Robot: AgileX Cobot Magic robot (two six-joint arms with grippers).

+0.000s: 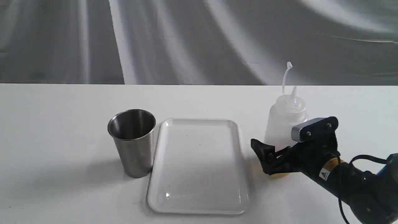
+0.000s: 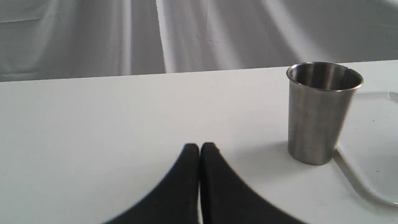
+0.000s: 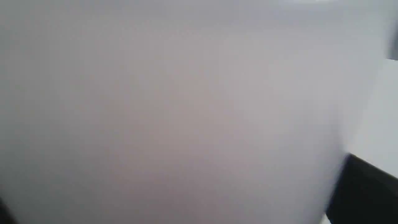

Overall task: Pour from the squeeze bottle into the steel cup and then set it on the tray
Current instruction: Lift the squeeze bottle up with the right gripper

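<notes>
Tray (image 1: 199,168) lies flat on table (image 1: 62,124); steel cup (image 1: 133,146) stands upright just beside tray's left edge in ext. view, mouth up; squeeze bottle (image 1: 284,121) stands upright on table near tray's right edge, nozzle (image 1: 293,91) up, cap strap (image 1: 285,77) arching above; R gripper (image 1: 270,152) sits low around bottle, one black finger (image 1: 264,155) betw. bottle & tray, other hidden; fingers spread either side, but can't tell whether they press the plastic; R wrist cam shows mostly blurred whitish bottle wall; L gripper (image 2: 199,146) is on cup's side away from tray, fingers closed together, holding nothing.
</notes>
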